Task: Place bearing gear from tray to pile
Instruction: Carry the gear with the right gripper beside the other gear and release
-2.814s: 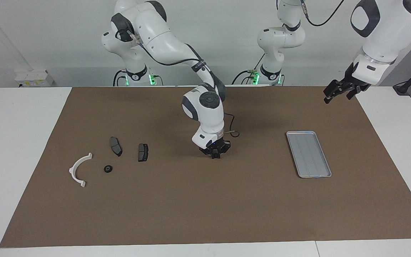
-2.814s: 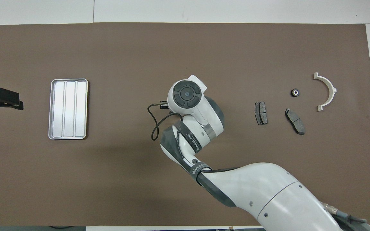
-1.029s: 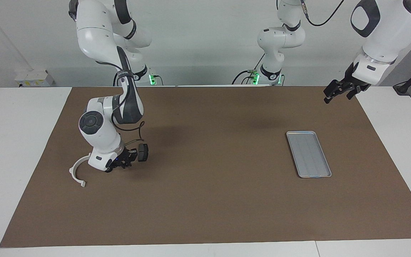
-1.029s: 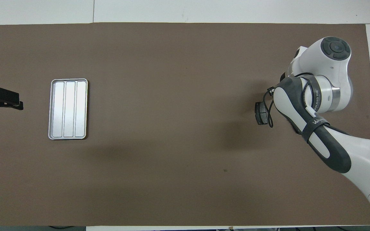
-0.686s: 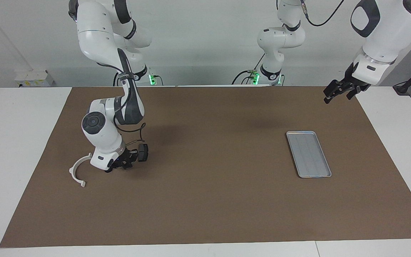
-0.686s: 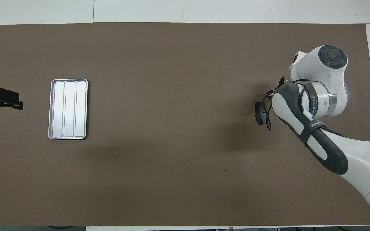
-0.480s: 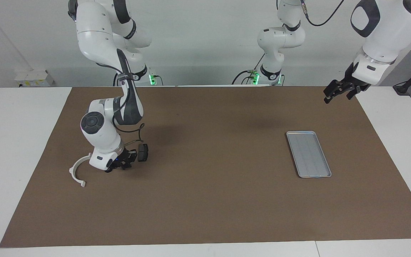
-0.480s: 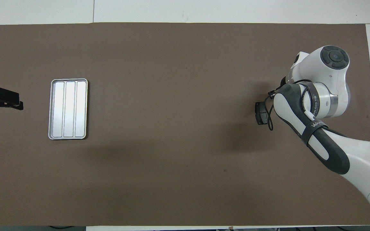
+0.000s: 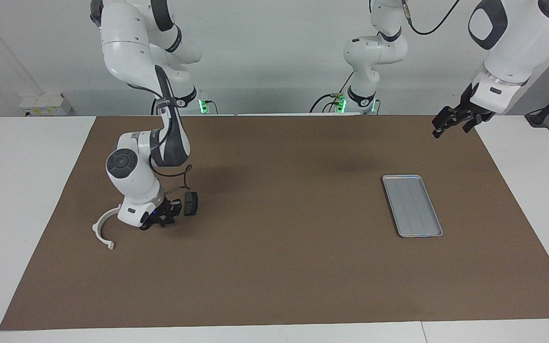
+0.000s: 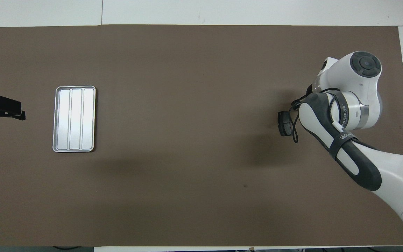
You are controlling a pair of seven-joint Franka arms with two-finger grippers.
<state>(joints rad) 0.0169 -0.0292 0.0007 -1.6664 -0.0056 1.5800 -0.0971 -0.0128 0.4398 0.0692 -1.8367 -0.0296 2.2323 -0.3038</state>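
My right claw hangs low over the pile near the desk's right-arm end; whether its fingers grip anything I cannot tell, and the bearing gear is hidden. One dark brake pad lies just beside it. One white curved bracket shows only in the facing view. One ridged metal tray lies bare. My left claw waits, released, over the mat's edge.

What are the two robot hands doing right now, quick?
Left gripper: open, holding nothing, waiting in the air at its own end of the table.
Right gripper: low over the pile, beside the white bracket; half open.
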